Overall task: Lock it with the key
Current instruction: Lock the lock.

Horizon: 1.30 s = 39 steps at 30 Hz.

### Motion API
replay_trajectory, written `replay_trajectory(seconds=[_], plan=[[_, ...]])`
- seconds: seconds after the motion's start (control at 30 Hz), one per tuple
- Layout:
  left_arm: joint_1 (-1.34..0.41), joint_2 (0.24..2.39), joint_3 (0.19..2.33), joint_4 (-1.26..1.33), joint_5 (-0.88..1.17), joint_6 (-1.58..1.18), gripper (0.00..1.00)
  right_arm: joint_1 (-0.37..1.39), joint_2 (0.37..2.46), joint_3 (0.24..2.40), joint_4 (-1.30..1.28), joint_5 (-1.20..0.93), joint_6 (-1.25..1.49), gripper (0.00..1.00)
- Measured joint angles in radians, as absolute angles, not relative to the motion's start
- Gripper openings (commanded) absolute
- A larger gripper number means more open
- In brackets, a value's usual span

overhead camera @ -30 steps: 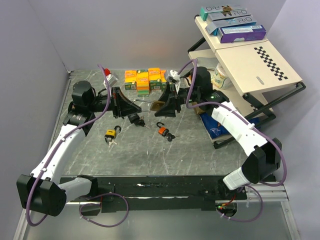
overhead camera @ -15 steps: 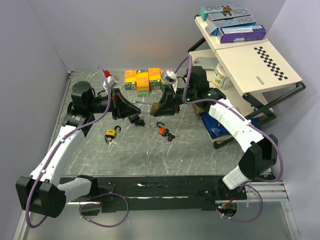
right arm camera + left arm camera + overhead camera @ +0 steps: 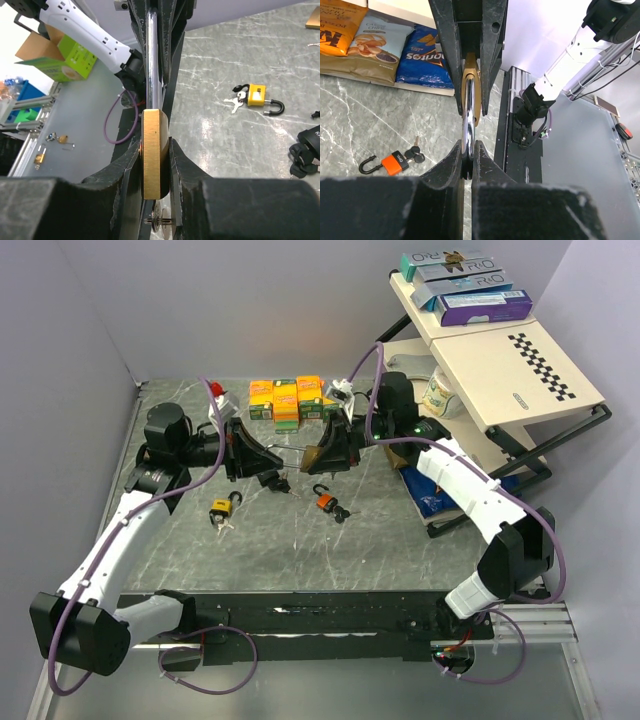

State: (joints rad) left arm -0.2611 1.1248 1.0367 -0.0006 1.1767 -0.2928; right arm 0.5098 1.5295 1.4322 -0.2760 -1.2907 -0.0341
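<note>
One brass padlock (image 3: pixel 314 453) with a long steel shackle (image 3: pixel 291 448) hangs above the table between both grippers. My left gripper (image 3: pixel 262 456) is shut on the shackle's bend (image 3: pixel 468 120); its jaws pinch the steel bar in the left wrist view (image 3: pixel 467 161). My right gripper (image 3: pixel 326 449) is shut on the brass body (image 3: pixel 151 167), clamped flat between its fingers in the right wrist view (image 3: pixel 154 142). A key ring with keys (image 3: pixel 161 221) hangs under the body. The shackle (image 3: pixel 154 55) runs straight out of the body toward the left gripper.
Three other padlocks lie on the marble table: yellow (image 3: pixel 222 508), black (image 3: pixel 268 478), orange with an open shackle (image 3: pixel 325 502) and keys beside it. Small coloured boxes (image 3: pixel 287 398) stand at the back. A shelf rack (image 3: pixel 500 360) stands on the right, with snack bags (image 3: pixel 375 45) beneath.
My right gripper has closed on the brass body and has barely moved. The left gripper has barely moved.
</note>
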Motion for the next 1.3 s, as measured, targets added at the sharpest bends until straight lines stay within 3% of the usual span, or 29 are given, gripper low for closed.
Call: replay_trajectory(seconds=[0.73,0.77,0.8,0.9,0.97,1.03,1.07,1.1,1.3], plan=[[-0.289,1.287,1.068,0.047,1.237,-0.278,0.01,0.506,1.573,1.411,-0.211,-1.276,0.049,0.00],[-0.289,1.290,1.068,0.046,1.241,-0.278,0.05,0.506,1.575,1.406,-0.207,-1.277,0.053,0.00],[-0.289,1.295,1.068,0.045,1.245,-0.279,0.20,0.506,1.575,1.402,-0.206,-1.277,0.057,0.00],[-0.299,1.312,1.080,0.049,1.242,-0.282,0.45,0.511,1.579,1.399,-0.165,-1.267,0.088,0.00],[-0.318,1.335,1.087,0.032,1.275,-0.317,0.53,0.533,1.579,1.393,-0.127,-1.230,0.094,0.00],[-0.285,1.330,1.085,0.041,1.245,-0.367,0.76,0.530,1.587,1.387,-0.093,-1.181,0.099,0.00],[-0.268,1.328,1.084,0.046,1.221,-0.387,0.93,0.531,1.587,1.383,-0.073,-1.152,0.102,0.00],[-0.240,1.324,1.083,0.050,1.183,-0.420,0.98,0.533,1.586,1.379,-0.052,-1.138,0.109,0.00],[-0.108,1.243,1.043,0.076,0.937,-0.677,0.96,0.550,1.583,1.339,0.064,-0.937,0.119,0.00]])
